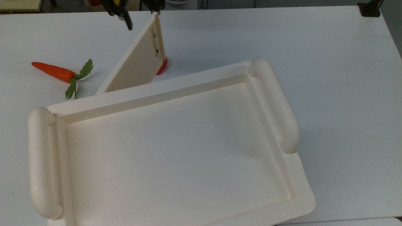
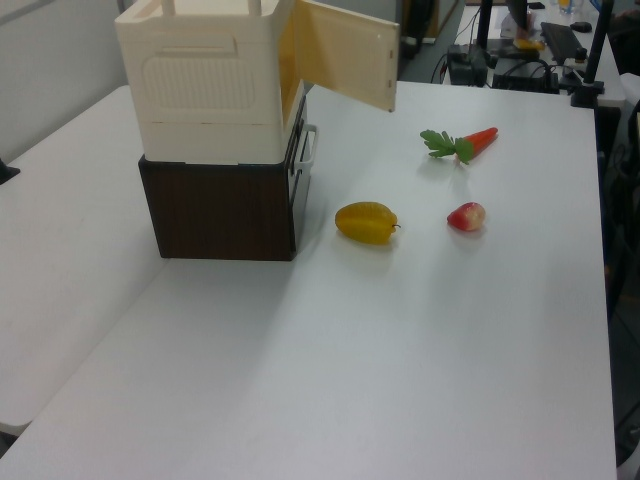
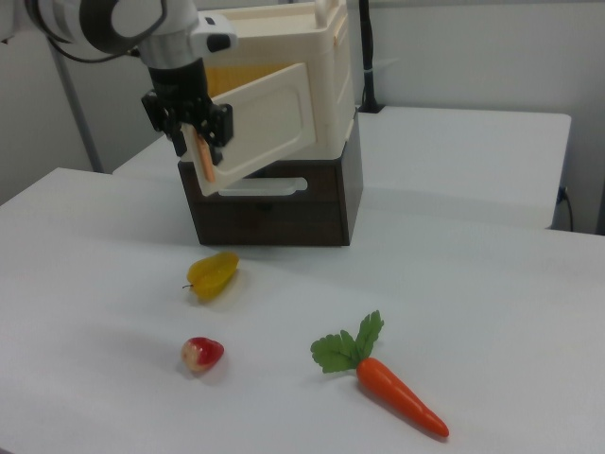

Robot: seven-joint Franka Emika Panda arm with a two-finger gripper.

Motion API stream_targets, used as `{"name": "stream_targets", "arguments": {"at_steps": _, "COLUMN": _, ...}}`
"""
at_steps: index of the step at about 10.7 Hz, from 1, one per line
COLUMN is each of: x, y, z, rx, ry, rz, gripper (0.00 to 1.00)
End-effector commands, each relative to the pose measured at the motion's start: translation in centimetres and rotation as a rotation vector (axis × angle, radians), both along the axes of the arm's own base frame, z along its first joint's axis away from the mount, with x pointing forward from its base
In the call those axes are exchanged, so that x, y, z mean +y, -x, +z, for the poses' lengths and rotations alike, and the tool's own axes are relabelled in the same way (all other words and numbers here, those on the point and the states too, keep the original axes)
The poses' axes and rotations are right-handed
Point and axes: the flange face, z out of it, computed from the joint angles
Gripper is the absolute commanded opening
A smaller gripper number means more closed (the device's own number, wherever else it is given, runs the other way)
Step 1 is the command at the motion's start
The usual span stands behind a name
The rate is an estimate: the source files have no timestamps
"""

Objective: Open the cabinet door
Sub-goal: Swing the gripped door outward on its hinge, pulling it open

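Observation:
The cabinet door point(image 1: 135, 59) is a flat cream panel that stands swung wide open from the cream cabinet point(image 2: 200, 90). It is also the panel point(image 2: 345, 60) sticking out toward the left view's right. My gripper point(image 1: 141, 18) is at the door's free edge near the top view's upper border. One finger point(image 1: 128, 25) is off the panel's face and the other is by its corner, so the gripper is open. In the right view the gripper point(image 3: 200, 142) straddles the door point(image 3: 265, 123) at an orange handle point(image 3: 204, 161).
The cabinet's recessed top point(image 1: 157, 94) sits on a dark brown drawer base point(image 2: 220, 210). A strawberry point(image 1: 162, 67) peeks from behind the door's lower corner. A carrot point(image 1: 53, 71) lies at the top view's left. A yellow fruit point(image 2: 367, 222) lies before the base.

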Motion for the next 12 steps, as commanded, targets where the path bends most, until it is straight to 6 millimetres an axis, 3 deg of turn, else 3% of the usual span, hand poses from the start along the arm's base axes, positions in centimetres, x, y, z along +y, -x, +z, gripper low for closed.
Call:
{"name": "stream_targets", "arguments": {"at_steps": 1, "x": -3.1, "y": 1.9, "z": -1.3, "rx": 0.117, "ry": 0.106, "rz": -0.012, "gripper": 1.0}}
{"name": "stream_targets", "arguments": {"at_steps": 3, "x": -4.5, "y": 2.3, "z": -2.6, "rx": 0.169, "ry": 0.13, "rz": -0.034, "gripper": 1.0}}
{"name": "stream_targets", "arguments": {"at_steps": 6, "x": -5.1, "y": 3.3, "z": -4.1, "rx": 0.249, "ry": 0.16, "rz": -0.035, "gripper": 1.0}}
{"name": "stream_targets", "arguments": {"at_steps": 9, "x": -4.1, "y": 3.7, "z": -6.5, "rx": 0.269, "ry": 0.155, "rz": -0.009, "gripper": 1.0}}
{"name": "stream_targets", "arguments": {"at_steps": 12, "x": -3.9, "y": 3.6, "z": -6.7, "rx": 0.268, "ry": 0.155, "rz": -0.001, "gripper": 1.0}}
